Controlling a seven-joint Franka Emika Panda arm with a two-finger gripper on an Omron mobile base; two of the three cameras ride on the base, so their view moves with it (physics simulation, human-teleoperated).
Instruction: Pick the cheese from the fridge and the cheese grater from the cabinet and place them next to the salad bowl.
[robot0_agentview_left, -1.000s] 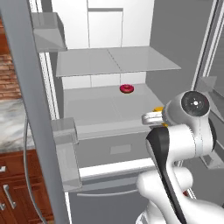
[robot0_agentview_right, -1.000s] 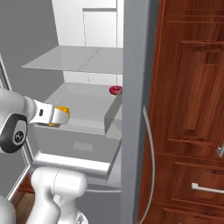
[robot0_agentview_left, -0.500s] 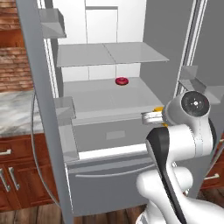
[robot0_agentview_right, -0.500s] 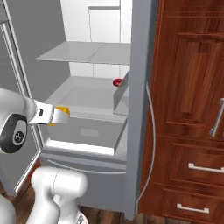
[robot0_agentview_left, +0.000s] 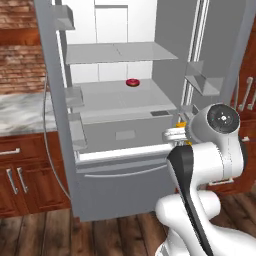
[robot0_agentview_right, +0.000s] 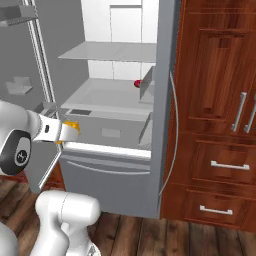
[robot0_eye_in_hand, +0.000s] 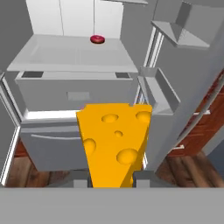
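A yellow-orange wedge of cheese (robot0_eye_in_hand: 114, 144) with holes stands between my fingertips, filling the lower middle of the hand view. My gripper (robot0_agentview_right: 70, 131) is shut on the cheese (robot0_agentview_right: 72, 127), held in the air in front of the open fridge (robot0_agentview_right: 105, 177), level with its lower drawer. In the left base view the cheese (robot0_agentview_left: 181, 123) peeks out from behind my white wrist. The fridge (robot0_agentview_left: 120, 185) has both doors swung wide, showing a white interior with glass shelves.
A pink-frosted donut (robot0_agentview_left: 132, 82) lies on the middle fridge shelf. The right door's bins (robot0_eye_in_hand: 173, 94) hang close to the cheese. Reddish-brown cabinets and drawers (robot0_agentview_right: 220, 150) flank the fridge on the right, a marble counter (robot0_agentview_left: 20, 112) on the left.
The whole picture has shifted: the base has backed off, so the fridge looks farther away and more of it shows. The cheese stays clamped in my gripper.
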